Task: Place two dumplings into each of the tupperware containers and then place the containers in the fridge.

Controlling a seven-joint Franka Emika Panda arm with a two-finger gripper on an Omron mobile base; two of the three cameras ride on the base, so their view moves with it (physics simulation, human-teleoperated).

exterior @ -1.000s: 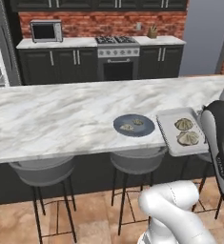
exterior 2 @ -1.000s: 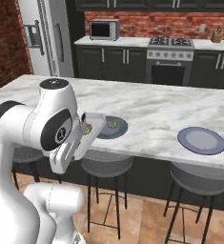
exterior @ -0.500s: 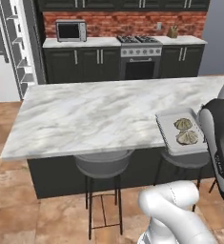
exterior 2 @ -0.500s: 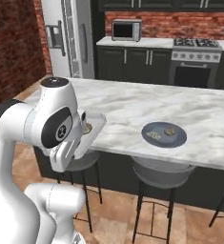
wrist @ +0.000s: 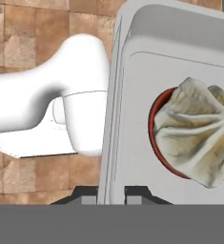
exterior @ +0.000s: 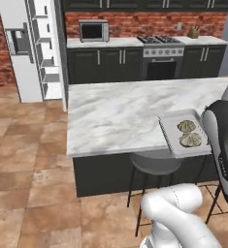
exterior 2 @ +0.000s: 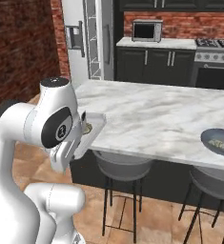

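The tupperware container [exterior: 170,127] with two dumplings [exterior: 186,126] in it sits at middle right of the left base view, over the marble counter [exterior: 120,114] edge. In the hand view the gripper [wrist: 111,196] is clamped on its rim at bottom centre. The fridge [exterior: 24,53] stands open at upper left, well apart.

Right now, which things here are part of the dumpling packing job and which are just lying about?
Part of the job:
- tupperware container, held by the gripper
- two dumplings inside it
- fridge, door open
- plate with more dumplings

Just lying about:
- microwave
- stove
- stools
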